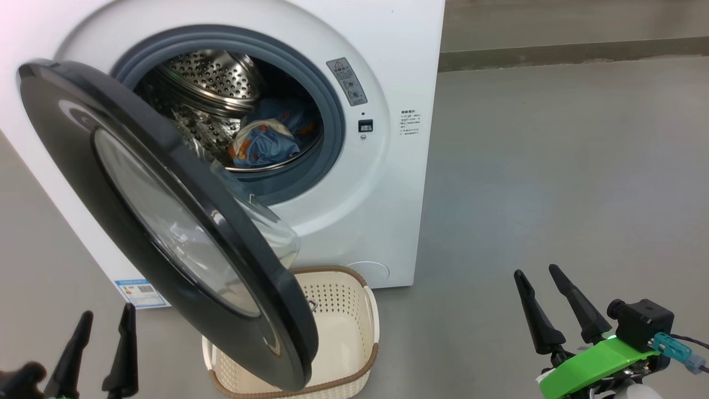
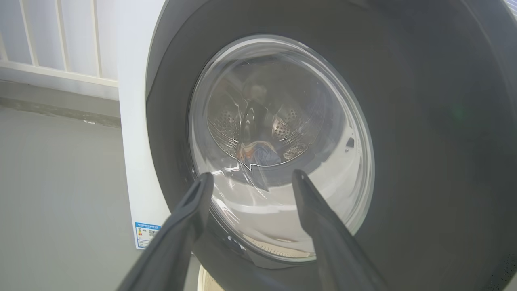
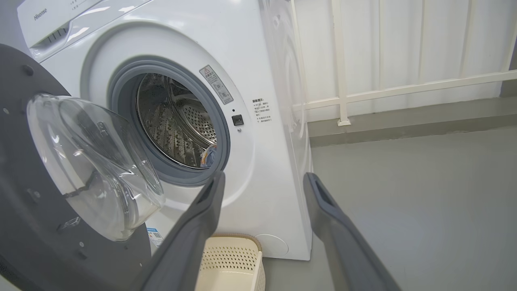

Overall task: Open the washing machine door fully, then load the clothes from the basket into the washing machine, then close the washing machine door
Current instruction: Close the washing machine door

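The washing machine point(image 1: 382, 183), marked Hisense point(image 3: 40, 14) on its top panel, has the clothes point(image 1: 266, 141) lying low in its open drum. The washing machine door point(image 1: 66, 166) hangs part-swung in front and covers the left of the basket point(image 1: 343, 310) on the floor. A grey warning sticker point(image 1: 347, 81) and a blue label point(image 1: 141, 292) are too small to read, and the left gripper point(image 1: 109, 309) and right gripper point(image 1: 536, 269) have their fingers spread, gripping nothing.

One washer point(image 1: 388, 83) — one door point(image 1: 61, 155), one basket point(image 1: 346, 332)
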Robot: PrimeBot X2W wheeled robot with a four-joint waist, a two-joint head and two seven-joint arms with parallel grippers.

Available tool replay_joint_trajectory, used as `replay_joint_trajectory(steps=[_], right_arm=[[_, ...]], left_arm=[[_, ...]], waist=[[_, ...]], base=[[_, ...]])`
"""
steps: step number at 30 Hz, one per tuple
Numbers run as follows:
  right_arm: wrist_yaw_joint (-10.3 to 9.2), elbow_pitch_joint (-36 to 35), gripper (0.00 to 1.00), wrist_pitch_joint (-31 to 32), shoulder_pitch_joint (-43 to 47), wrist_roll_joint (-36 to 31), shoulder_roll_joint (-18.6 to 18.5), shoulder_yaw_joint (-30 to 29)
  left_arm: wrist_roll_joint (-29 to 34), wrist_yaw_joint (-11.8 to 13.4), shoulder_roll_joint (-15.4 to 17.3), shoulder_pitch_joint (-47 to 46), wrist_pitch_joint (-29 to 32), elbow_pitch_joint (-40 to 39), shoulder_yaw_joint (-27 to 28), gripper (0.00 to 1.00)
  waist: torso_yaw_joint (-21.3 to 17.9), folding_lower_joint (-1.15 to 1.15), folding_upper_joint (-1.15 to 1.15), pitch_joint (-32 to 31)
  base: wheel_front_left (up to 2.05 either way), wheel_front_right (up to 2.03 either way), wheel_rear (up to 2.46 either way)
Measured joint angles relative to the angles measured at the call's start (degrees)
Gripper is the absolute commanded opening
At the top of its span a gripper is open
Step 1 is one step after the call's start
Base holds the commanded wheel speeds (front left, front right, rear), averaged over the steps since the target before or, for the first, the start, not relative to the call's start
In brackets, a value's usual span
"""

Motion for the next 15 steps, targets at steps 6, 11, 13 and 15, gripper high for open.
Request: replay_joint_trajectory(steps=[6, 11, 13, 15], right_arm=[[0.0, 0.0, 1.0, 0.0, 0.02, 0.0, -0.08, -0.04], [0.0, -0.08, 1.0, 0.0, 0.08, 0.0, -0.38, -0.24], [0.0, -0.08, 1.0, 0.0, 0.1, -0.01, -0.51, -0.24], [0.01, -0.08, 1.0, 0.0, 0.12, -0.01, -0.67, -0.24]], left_arm=[[4.85, 0.55, -0.49, 0.13, -4.34, 3.41, -0.79, 1.0], [5.99, 0.52, -2.24, 0.18, -5.35, 5.8, -0.8, 1.0], [6.55, 0.51, -2.33, 0.19, -5.36, 6.56, -0.76, 1.0], [7.66, 0.49, -2.52, 0.19, -5.36, 6.64, -0.4, 1.0]], waist=[[-0.1, 0.0, 0.0, -0.19], [-0.12, 0.0, 0.0, -0.2], [-0.11, 0.0, 0.0, -0.24], [-0.02, 0.0, 0.0, -0.31]], base=[[0.0, 0.0, 0.0], [0.0, 0.0, 0.0], [0.0, 0.0, 0.0], [0.0, 0.0, 0.0]])
